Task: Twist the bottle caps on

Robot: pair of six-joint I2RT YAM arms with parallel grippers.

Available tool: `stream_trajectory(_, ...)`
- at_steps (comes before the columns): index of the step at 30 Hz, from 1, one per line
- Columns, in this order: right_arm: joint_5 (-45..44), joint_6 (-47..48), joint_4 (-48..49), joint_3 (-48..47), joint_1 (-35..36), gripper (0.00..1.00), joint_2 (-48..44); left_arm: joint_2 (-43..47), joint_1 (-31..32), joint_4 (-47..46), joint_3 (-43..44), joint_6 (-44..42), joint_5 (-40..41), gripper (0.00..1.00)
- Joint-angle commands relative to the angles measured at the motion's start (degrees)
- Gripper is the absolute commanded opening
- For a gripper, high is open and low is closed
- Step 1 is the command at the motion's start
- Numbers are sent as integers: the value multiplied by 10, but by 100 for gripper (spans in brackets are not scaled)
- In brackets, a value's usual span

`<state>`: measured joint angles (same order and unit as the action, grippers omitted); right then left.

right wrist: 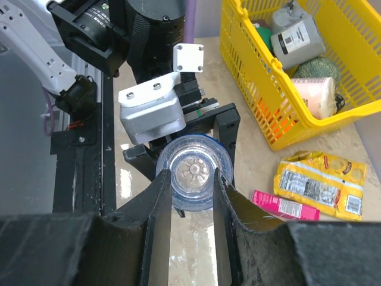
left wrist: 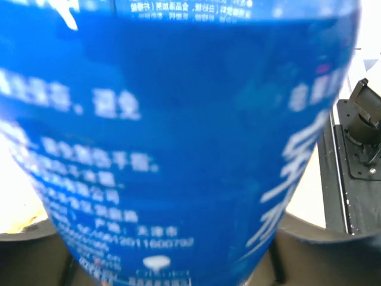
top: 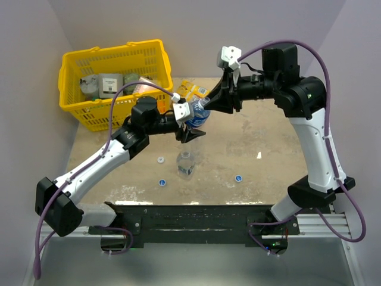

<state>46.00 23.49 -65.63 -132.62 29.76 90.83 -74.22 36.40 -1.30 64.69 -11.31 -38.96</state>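
1. Arm pose, left: runs from the near-left base diagonally to mid-table (top: pixel 280 137). The left gripper (top: pixel 193 127) is clamped across the blue-label bottle (top: pixel 199 113), which is held off the surface, roughly upright.
2. Right arm: rises from the near-right base, elbow high, forearm folded back leftward. The right gripper (top: pixel 215 102) meets the same bottle's upper end, its fingers (right wrist: pixel 159 196) pinched against both sides of it.
3. Nearest on the table are three loose caps, well apart: blue cap (top: pixel 162 182), second blue cap (top: pixel 238 178), whitish cap (top: pixel 161 159).
4. Clear bottle (top: pixel 186 164) stands upright near the whitish cap, under the held bottle.
5. Right wrist view alone shows the held bottle end-on: a clear round face with a spoke pattern between the fingers, the left gripper's body behind it. Cannot tell whether it is base or mouth.
6. Left wrist view is filled by the blue label with white Chinese print, mostly blurred. A digit row sits low on it, not surely readable.
7. Farther back: yellow packet (right wrist: pixel 318 179) and pink packet (right wrist: pixel 280 205) lie flat, touching. The pink one shows only from the right wrist.
8. Farthest: yellow basket (top: pixel 77 107) at far-left, with a grey box (top: pixel 110 85) inside.
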Motion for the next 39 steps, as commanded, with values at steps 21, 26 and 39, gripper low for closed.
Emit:
stream_trajectory(21,-232,388,0,561,-49,81,-123,307,-159,5,-271,40,313,0)
stream_trajectory(26,-279,477,74,670,-47,68,-114,353,-188,-2,-333,83,375,0)
stream_trajectory(39,-323,658,175,849,-37,61,-159,334,-225,-10,-322,109,343,0)
